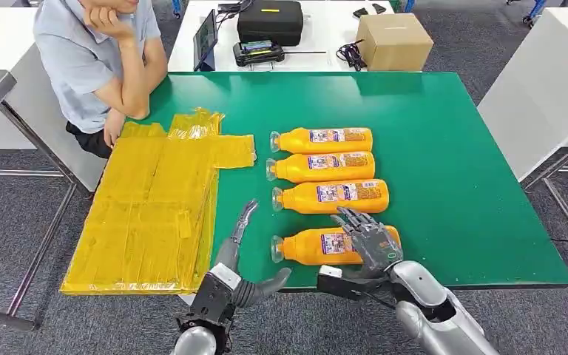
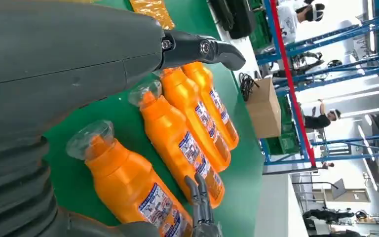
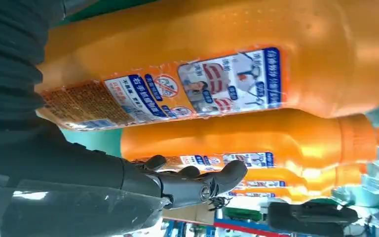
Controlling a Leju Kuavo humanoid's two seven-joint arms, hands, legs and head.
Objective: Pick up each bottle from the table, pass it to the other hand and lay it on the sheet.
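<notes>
Several orange bottles lie on their sides in a row on the green table (image 1: 458, 163), clear caps pointing toward the yellow sheet (image 1: 155, 214). My right hand (image 1: 370, 240) rests over the label end of the nearest bottle (image 1: 307, 246), fingers stretched out across its top. In the right wrist view that bottle (image 3: 202, 74) is very close, and the fingers reach past it, in front of the second bottle (image 3: 276, 138). My left hand (image 1: 240, 259) hovers at the table's near edge between the sheet and the nearest bottle's cap (image 2: 89, 138), fingers spread and holding nothing.
A person (image 1: 96, 59) sits at the far left corner, one forearm resting by the sheet's far end. Behind the green table, a white table holds a cardboard box (image 1: 393, 41), a black case (image 1: 270, 21) and a tablet (image 1: 205, 41).
</notes>
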